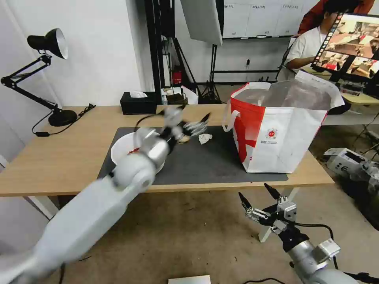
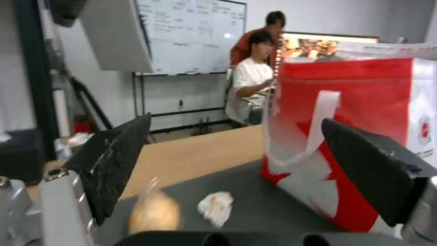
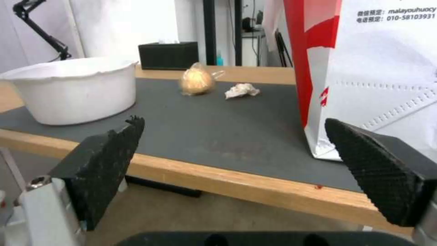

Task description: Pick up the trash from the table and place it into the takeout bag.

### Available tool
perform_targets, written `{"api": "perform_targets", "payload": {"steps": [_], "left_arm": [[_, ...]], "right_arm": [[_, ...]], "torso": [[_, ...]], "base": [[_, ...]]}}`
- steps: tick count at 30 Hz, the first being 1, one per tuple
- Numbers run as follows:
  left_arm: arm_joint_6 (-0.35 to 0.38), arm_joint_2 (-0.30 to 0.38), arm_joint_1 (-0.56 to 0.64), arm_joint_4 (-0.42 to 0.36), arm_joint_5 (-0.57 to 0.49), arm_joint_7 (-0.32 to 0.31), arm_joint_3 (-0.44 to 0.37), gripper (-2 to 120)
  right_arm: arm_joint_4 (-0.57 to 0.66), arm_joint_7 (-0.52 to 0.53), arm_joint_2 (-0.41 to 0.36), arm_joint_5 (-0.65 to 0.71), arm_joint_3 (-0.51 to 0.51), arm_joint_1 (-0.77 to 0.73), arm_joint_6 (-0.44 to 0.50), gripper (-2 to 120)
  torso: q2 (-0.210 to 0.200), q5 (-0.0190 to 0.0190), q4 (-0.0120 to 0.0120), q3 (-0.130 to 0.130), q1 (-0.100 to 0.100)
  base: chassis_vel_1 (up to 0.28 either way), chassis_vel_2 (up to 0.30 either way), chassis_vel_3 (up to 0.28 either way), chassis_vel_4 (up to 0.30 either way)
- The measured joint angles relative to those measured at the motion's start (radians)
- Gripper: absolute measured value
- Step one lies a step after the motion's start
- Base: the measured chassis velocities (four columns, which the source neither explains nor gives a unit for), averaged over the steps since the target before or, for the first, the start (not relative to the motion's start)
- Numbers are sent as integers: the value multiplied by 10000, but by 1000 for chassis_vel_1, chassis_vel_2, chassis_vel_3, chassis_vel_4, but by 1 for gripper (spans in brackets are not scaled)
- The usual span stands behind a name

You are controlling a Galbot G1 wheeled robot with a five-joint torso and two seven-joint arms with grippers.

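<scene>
- From the head camera: my left gripper [image 1: 193, 114] is out over the dark grey mat [image 1: 205, 161], fingers spread, nothing between them, blurred. White bowl [image 1: 122, 148] sits on the mat's end farthest from the takeout bag [image 1: 280, 134], partly behind my left arm. Crumpled tissue [image 1: 205, 138] lies on the mat between bowl and bag, nearer the bag. The bag stands upright on the mat's other end, mouth open, foil lining showing. My right gripper [image 1: 258, 195] hangs below the table [image 1: 59, 157] edge, on the bag's side, fingers apart, empty.
- From the left wrist: both black fingers [image 2: 114, 160] stand wide apart. Between them, on the mat, the beige pouch [image 2: 155, 212] and just beside it the tissue [image 2: 216, 206]; the bag's red panel rises near the tissue.
- From the right wrist: fingers [image 3: 107, 164] wide, holding nothing, level with the table edge. Bowl [image 3: 75, 89] well apart from the bag [image 3: 378, 78]; pouch [image 3: 196, 80] and tissue [image 3: 241, 90] side by side between them, apart from both.
</scene>
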Motion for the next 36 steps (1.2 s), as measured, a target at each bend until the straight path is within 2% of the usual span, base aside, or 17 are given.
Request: {"api": "perform_targets", "payload": {"steps": [1, 2, 5, 6, 9, 10, 12, 13, 19, 27, 36], "left_arm": [[-28, 1, 499, -175, 101, 22, -397, 100], [-28, 1, 499, -175, 101, 22, -397, 100], [-178, -72, 1988, -733, 595, 151, -1312, 100], [-178, -72, 1988, -733, 595, 151, -1312, 100], [-247, -372, 3569, -1241, 1156, 384, -2181, 100], [-247, -372, 3569, -1241, 1156, 384, -2181, 100], [-354, -807, 4611, -1590, 1603, 543, -2815, 100], [-354, -807, 4611, -1590, 1603, 543, -2815, 100], [-525, -1780, 6502, -2251, 2557, 656, -3855, 100], [-704, -2522, 7816, -2501, 3389, 705, -4448, 100], [-776, -2980, 8533, -2598, 4202, 494, -4725, 100]], "right_arm": [[12, 24, -4, 1, -28, 14, 0, 100], [12, 24, -4, 1, -28, 14, 0, 100], [52, 60, -25, 4, -56, 3, 12, 100], [52, 60, -25, 4, -56, 3, 12, 100], [135, 72, -36, 6, -54, -58, 34, 100], [135, 72, -36, 6, -54, -58, 34, 100], [227, 79, -23, 4, -35, -123, 40, 100], [227, 79, -23, 4, -35, -123, 40, 100], [319, 82, 185, -30, -17, -217, 86, 100], [274, 111, 302, -56, -45, -225, 174, 100], [-10, 460, 449, -310, -117, -128, 330, 100]], "torso": [[0, 0, -1, 0, 1], [0, 0, -1, 0, 1], [0, 2, 0, 0, 0], [0, 2, 0, 0, 0], [0, 2, 0, 0, 0], [0, 2, 0, 0, 0], [1, 4, 0, 0, -1], [1, 4, 0, 0, -1], [0, 5, 0, 0, -1], [0, 4, -1, 0, 0], [0, 4, -1, 1, 1]], "base": [[0, 0, 0, 0], [0, 0, 0, 0], [0, 0, 0, 0], [0, 0, 0, 0], [0, 0, 0, 0], [0, 0, 0, 0], [0, 0, 0, 0], [0, 0, 0, 0], [0, 0, 0, 0], [0, 0, 0, 0], [0, 0, 0, 0]]}}
